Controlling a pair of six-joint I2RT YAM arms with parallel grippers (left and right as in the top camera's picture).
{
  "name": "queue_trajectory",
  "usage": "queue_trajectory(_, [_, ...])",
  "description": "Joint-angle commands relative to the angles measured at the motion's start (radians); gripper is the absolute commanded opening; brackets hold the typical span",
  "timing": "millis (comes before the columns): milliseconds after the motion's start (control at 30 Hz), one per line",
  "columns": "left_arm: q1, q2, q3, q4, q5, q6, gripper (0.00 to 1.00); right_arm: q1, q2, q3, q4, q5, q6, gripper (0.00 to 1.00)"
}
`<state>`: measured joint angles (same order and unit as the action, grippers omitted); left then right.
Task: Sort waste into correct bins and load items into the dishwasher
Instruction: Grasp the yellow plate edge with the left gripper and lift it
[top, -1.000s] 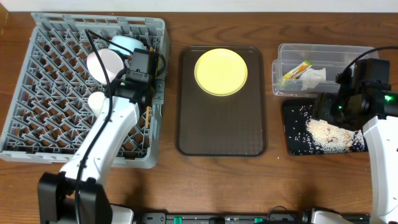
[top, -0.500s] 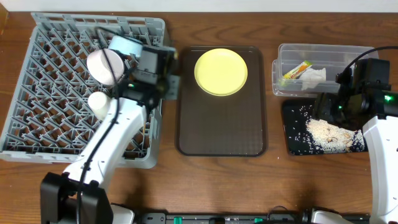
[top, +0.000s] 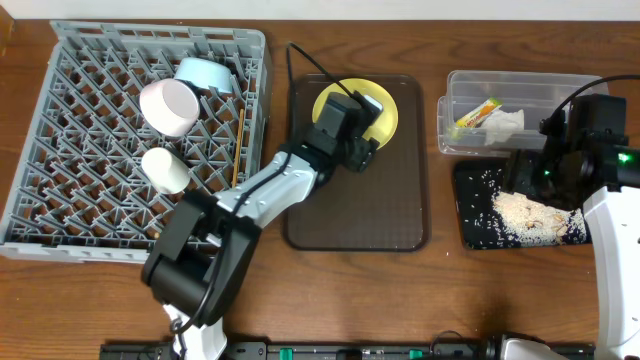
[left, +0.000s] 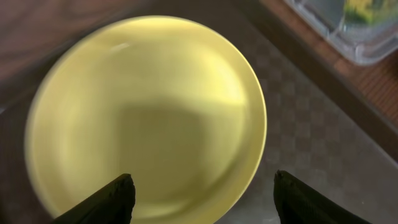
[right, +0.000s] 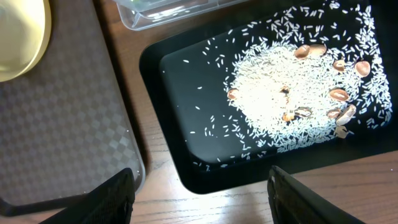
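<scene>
- Dish rack, grey and pegged, fills the left of the desk. It holds the light blue bowl at the back, the whitish-pink bowl just in front of it, the small white cup nearer the middle, and the chopsticks along its right side.
- The brown serving tray lies in the middle, with the yellow plate at its far end.
- The left arm reaches across from the rack side, and the left fingers are spread wide over the plate's near part, gripping nothing. They do not touch the plate.
- The clear container at the far right holds the orange-yellow wrapper and the crumpled napkin beside it.
- The black tray sits just in front of the container, with rice scraps heaped toward its right side, brownish bits among them and loose grains around.
- The right fingers are parted and empty over the tray's far part.
</scene>
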<state>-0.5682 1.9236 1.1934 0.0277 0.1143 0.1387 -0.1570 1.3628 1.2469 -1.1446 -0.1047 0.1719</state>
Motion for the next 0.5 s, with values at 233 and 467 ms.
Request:
queue_trajectory(233, [-0.012, 0.126, 0.013, -0.033, 0.01, 0.044, 0.72, -0.013, -0.012, 0.002, -0.004, -0.005, -0.012, 0.66])
queue_trajectory(467, [-0.012, 0.126, 0.013, -0.26, 0.01, 0.039, 0.54, -0.013, -0.012, 0.002, -0.004, -0.005, -0.012, 0.66])
